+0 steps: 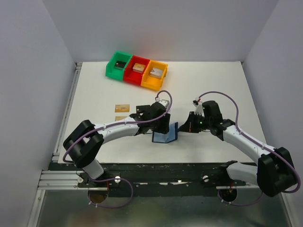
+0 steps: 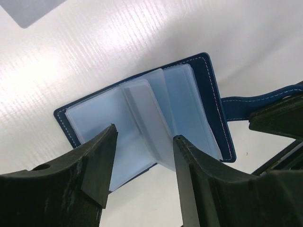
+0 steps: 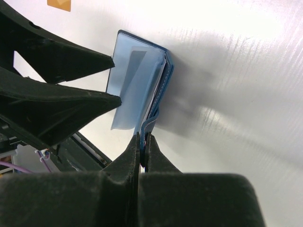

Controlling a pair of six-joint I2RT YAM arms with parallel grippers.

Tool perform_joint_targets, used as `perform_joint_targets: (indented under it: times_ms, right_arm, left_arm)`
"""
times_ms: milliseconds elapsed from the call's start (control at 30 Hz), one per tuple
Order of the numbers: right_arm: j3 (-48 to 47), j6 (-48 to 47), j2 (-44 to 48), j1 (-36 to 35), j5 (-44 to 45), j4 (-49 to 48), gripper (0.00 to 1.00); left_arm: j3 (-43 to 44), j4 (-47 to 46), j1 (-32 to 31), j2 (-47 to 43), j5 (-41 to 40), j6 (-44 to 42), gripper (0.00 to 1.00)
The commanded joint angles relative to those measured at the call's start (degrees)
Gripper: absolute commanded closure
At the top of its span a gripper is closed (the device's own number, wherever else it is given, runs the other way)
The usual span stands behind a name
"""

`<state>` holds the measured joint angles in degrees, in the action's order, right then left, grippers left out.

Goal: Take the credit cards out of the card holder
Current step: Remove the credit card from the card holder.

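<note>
Left pincer (image 2: 146, 135) hangs open over the card holder (image 2: 210, 90), one finger on each side of the fanned pale-blue pockets. Whether the fingers touch the plastic cannot be told. Right pincer (image 3: 143, 141) is clamped tight on the holder's navy snap tab, and one cover stands up off the desk (image 1: 213, 85). The holder lies mid-desk, toward the near edge, between the two arms. A tan card (image 1: 122, 107) lies flat on the desk to the left, apart from the holder, and another tan card (image 2: 28, 9) lies beyond it. Three coloured bins (image 1: 132, 75) line the far edge, side by side. Bare desk spreads to the right and beyond the holder.
</note>
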<state>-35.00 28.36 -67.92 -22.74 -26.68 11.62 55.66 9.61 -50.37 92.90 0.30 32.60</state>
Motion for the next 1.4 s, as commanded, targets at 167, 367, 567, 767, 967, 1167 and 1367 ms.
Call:
perform_joint_targets:
  times_ms: [167, 367, 567, 767, 967, 1167, 1367]
  right_arm:
    - [0.0, -1.5, 0.0, 0.3, 0.2, 0.2, 1.00]
    - [0.1, -1.6, -0.5, 0.3, 0.5, 0.2, 1.00]
    - [-0.5, -1.6, 0.4, 0.4, 3.2, 2.4, 1.00]
    - [-4.4, -2.1, 2.7, 0.3, 13.2, 11.7, 0.53]
    - [-8.3, -2.7, 5.2, 0.3, 16.5, 15.2, 0.41]
    - [-4.1, 1.8, 3.4, 0.0, -2.7, -2.1, 0.55]
    - [-4.1, 6.4, -6.7, -2.3, -7.1, -10.0, 0.66]
  left_arm:
    - [-2.7, 1.4, -0.2, -4.0, -6.4, 1.1, 0.35]
    - [-2.7, 1.9, -0.2, -4.1, -6.9, 1.2, 0.34]
    - [-4.2, 3.1, -0.1, -6.9, -10.9, 1.9, 0.31]
    - [-6.3, 2.2, 0.7, -11.2, -13.3, 2.1, 0.31]
    - [-8.7, -2.6, 3.7, -13.0, -7.1, 2.6, 0.37]
    - [-12.1, -14.1, 7.3, -10.6, 5.2, 6.1, 0.65]
    - [-10.6, -14.3, 7.5, -7.0, 6.1, 6.3, 0.89]
